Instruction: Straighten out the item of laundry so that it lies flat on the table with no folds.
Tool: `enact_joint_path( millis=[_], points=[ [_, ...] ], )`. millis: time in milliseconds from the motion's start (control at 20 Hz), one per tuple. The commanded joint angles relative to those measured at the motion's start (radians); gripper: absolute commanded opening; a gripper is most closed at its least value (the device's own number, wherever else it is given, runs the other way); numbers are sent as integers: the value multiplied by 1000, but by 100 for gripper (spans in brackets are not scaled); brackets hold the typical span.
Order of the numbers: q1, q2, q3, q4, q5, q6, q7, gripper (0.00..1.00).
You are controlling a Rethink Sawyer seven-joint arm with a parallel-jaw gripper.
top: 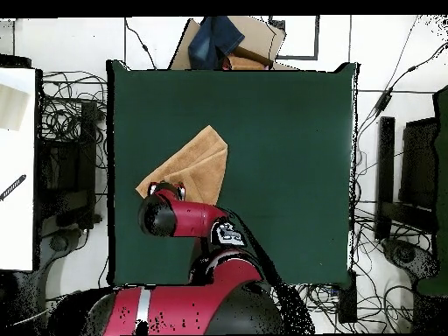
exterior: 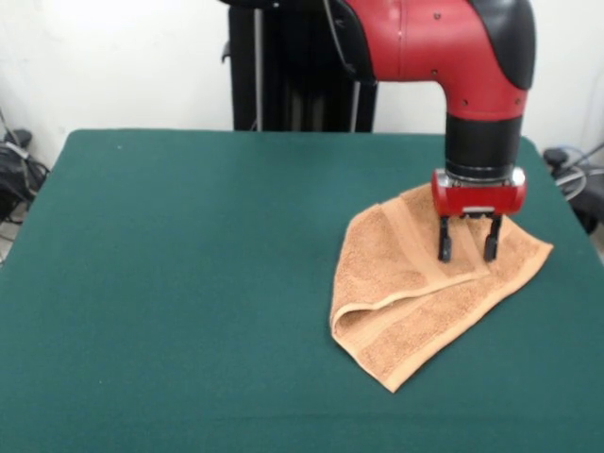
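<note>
Green felt table [exterior: 189, 283] carries towel [exterior: 406, 311], folded over into rough triangle, near one side edge, toward robot-side half. Gripper [exterior: 467, 247] released, fingers spread, tips at or just above fold near band; contact cannot be confirmed.

Risks:
- Pinch taking both layers: fold drags, does not open.
- Pull toward nearby table edge: towel overhangs or slides off.
- Terry on felt: cloth may bunch.

Surroundings: cables [top: 70, 114], cardboard box [top: 254, 39] off table. Nothing obstructs on table.
</note>
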Motion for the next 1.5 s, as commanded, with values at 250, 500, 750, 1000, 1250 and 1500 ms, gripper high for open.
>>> enact_joint_path(
  millis=[250, 500, 750, 1000, 1250, 1500],
  points=[
    [4, 49, 33, -62, 24, -10, 185, 100],
    [10, 90, 26, -93, 26, -32, 180, 100],
    [11, 171, 13, -179, 21, -22, 140, 100],
    [27, 236, -21, -267, 25, 5, 99, 100],
    [31, 263, -30, -300, 5, -3, 90, 0],
    [23, 252, -18, -286, 4, -2, 112, 0]
  ],
)
